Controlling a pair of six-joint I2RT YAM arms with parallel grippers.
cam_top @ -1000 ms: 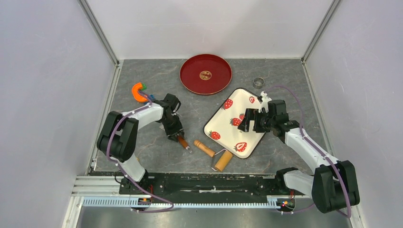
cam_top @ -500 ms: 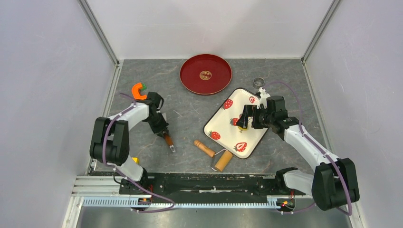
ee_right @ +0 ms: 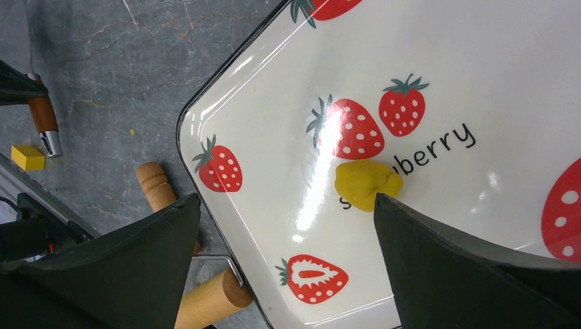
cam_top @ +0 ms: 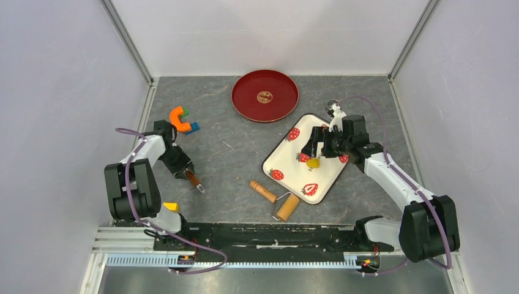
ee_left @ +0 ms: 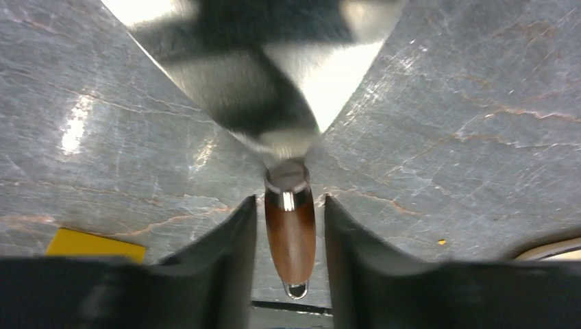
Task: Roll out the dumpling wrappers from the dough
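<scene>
Release: dough lump point(cam_top: 313, 163) newly down on tray point(cam_top: 285, 154)
Above: right claw point(cam_top: 311, 150) gapes wide over it; red plate sits empty, bench point(cam_top: 232, 153) far edge. Left wrist: left claw point(ee_left: 289, 205) grasps scraper point(ee_left: 290, 240), carried toward left edge. Right wrist: lump yet to roll.

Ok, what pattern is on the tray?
The tray is cream with red strawberries, black "strawberry" lettering and a dark rim; it shows best in the right wrist view.
</scene>
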